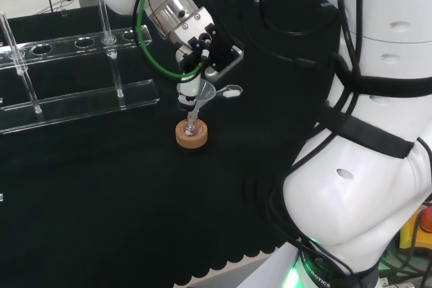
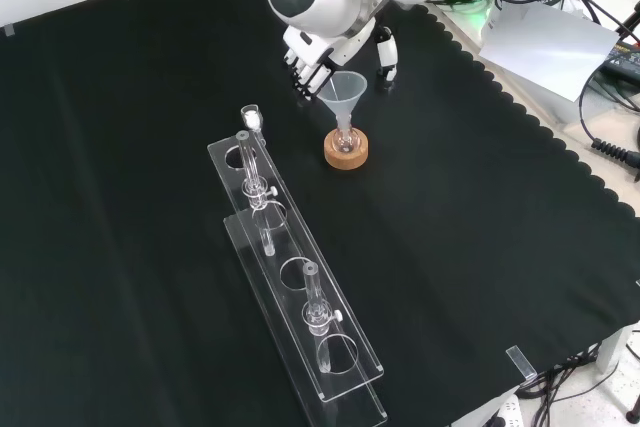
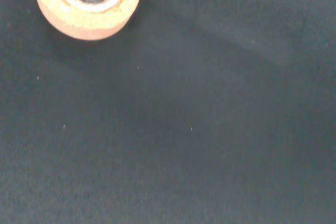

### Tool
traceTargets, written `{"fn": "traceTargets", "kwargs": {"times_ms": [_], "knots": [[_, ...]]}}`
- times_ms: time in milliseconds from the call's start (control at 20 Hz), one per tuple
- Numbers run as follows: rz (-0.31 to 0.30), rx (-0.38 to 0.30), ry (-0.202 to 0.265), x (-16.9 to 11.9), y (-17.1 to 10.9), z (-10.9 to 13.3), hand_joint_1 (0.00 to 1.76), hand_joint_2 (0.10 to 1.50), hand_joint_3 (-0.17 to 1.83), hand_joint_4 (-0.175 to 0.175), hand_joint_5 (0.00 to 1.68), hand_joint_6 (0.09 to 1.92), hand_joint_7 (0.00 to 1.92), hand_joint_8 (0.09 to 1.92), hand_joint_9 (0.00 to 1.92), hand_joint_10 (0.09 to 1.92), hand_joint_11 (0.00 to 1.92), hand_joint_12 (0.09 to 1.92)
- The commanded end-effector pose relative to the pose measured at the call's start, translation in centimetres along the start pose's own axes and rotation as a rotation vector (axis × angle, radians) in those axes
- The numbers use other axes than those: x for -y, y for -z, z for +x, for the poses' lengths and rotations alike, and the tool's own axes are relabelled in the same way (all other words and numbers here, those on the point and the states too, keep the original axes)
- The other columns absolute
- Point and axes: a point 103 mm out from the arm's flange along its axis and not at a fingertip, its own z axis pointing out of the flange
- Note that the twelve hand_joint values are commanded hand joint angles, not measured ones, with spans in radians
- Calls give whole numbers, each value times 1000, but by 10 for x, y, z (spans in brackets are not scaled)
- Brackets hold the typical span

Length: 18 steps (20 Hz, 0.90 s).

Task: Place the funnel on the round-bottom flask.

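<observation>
Cork ring stand (image 2: 346, 151) sits on the black cloth of the table (image 2: 480, 247), mid-table in the front view, with a clear round-bottom flask (image 2: 345, 137) on it. Flask body is hard to see; its neck rises from the cork. Clear funnel (image 2: 343, 92) stands upright with its stem down in the flask neck, cone mouth up. In the head view the funnel (image 1: 202, 94) sits directly above the cork ring stand (image 1: 192, 133).

Hand (image 2: 312, 59) is just behind the funnel in the front view, below the arm's white link, fingers pointing down beside the cone. In the head view the hand (image 1: 192, 65) is right over the funnel's top edge. Cannot tell whether the fingers pinch the funnel or just stand beside it.

Clear acrylic rack (image 2: 295, 287) lies in front of the flask in the front view, running toward the lower right, with glass tubes (image 2: 313, 299) standing in it. Wrist view shows the cork ring stand (image 3: 84, 17) close up against black cloth.
</observation>
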Motion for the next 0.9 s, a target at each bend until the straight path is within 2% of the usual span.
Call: {"fn": "traceTargets", "kwargs": {"times_ms": [50, 250, 450, 700, 900], "knots": [[16, -11, 11, 6, -1, 0, 539, 611, 365, -49, 58, 87, 1, 445, 216, 750, 102, 1429], [-113, -23, -3, 16, 5, -8, 513, 614, 324, -49, 40, 87, 0, 375, 175, 758, 79, 1434], [-222, -98, -8, 24, 8, -24, 510, 636, 287, -55, 78, 87, 0, 506, 210, 755, 86, 1436], [-291, -149, -23, 24, 3, -49, 601, 690, 308, -58, 174, 87, 100, 660, 351, 727, 168, 1417], [-307, -182, -36, 19, -5, -72, 629, 689, 347, -59, 223, 87, 161, 685, 421, 695, 213, 1399]]}}
